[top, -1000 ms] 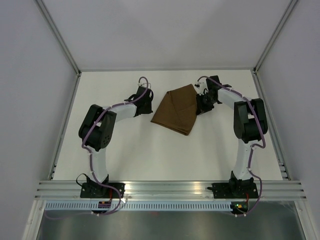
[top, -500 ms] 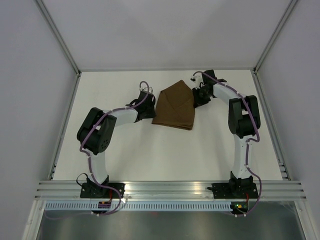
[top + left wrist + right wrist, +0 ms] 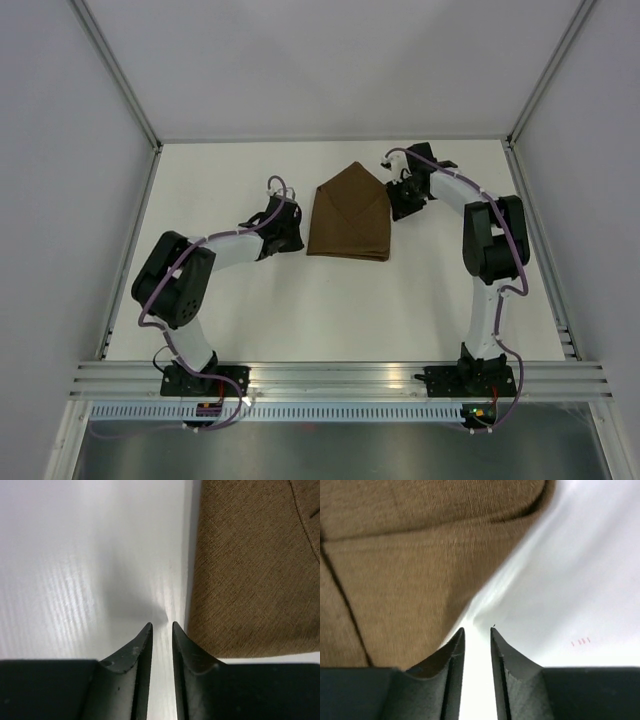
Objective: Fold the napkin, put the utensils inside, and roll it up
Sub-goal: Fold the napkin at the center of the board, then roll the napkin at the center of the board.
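The dark-brown napkin lies folded flat at the middle back of the table, with a point toward the far wall. My left gripper sits just off its left edge, low over bare table. Its jaws stand a narrow slit apart with nothing between them, and the napkin lies to their right. My right gripper is at the napkin's upper right edge, also a slit open and empty, with the cloth just left of its tips. The knife-like utensil is out of view.
White walls and metal frame rails bound the white table on the left, right and back. Both arm bases are bolted at the near edge.
The napkin has swung from a tilted lie to a straight one with its lower edge level. My left gripper has drawn back toward the near left, off the cloth. The right gripper has barely shifted.
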Robot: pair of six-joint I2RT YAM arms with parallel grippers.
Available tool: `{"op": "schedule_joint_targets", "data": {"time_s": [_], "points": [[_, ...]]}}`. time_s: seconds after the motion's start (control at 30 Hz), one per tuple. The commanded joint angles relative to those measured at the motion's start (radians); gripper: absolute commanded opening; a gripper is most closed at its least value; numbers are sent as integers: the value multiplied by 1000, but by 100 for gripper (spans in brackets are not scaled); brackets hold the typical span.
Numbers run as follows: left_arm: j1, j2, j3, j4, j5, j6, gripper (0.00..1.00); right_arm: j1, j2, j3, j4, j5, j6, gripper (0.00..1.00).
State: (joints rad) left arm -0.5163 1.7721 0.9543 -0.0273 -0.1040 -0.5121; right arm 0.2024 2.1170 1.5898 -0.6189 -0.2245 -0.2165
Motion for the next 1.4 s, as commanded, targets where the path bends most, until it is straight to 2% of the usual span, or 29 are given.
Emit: {"op": "schedule_joint_targets", "data": {"time_s": [0.0,0.23,0.33,0.47,0.6,0.7,1.13,1.37], "points": [[18,-109,3,-57,-33,0,28,-29,-166,-37,-2,39,-67,37],[30,-263,75,-141,-37,33,43,9,-376,-106,-19,-110,-292,58],[35,-336,118,-180,-28,41,47,103,-422,-181,2,-82,-411,65],[36,-422,195,-238,-25,61,51,238,-450,-304,109,5,-489,72],[38,-497,254,-286,-34,75,53,356,-425,-367,166,40,-561,74],[38,-553,270,-302,-36,81,54,393,-388,-367,191,42,-593,76],[39,-589,288,-339,-26,115,55,419,-241,-315,162,-18,-650,74],[39,-573,278,-347,-3,141,55,417,-193,-301,137,-26,-666,66]]}}
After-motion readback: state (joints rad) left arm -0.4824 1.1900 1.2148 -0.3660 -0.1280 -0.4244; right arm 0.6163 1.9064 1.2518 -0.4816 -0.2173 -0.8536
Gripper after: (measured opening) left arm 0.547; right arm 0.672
